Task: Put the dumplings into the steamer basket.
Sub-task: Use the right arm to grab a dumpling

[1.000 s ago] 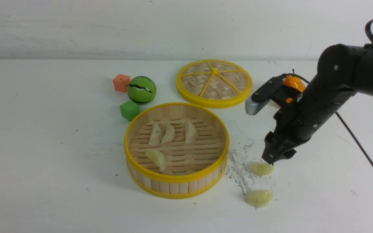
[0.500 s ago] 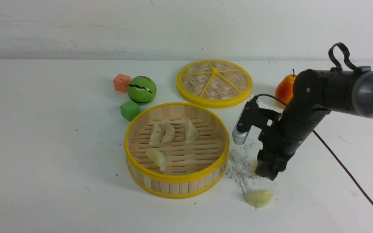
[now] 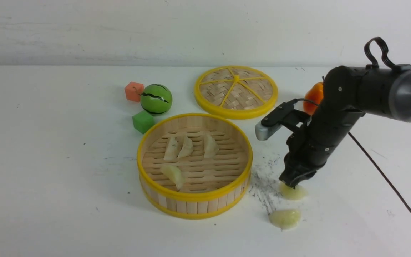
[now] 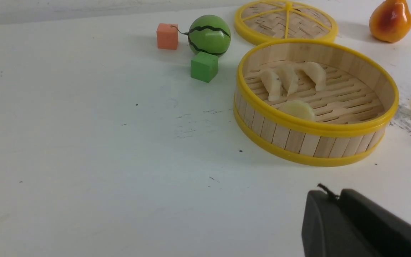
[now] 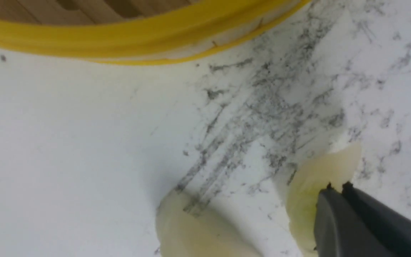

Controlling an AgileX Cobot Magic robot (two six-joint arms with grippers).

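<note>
Item: green dumpling (image 3: 293, 192), just right of steamer basket (image 3: 194, 207) | likely light, soft, slippery; take by top ridge | right gripper (image 3: 292, 184): jaws together on ridge, hold unconfirmed | left gripper (image 4: 330, 194): closed, empty

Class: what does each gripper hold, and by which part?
The right gripper seems to pinch the farther green dumpling by its thin upper edge, jaws shut. The left gripper holds nothing.
</note>
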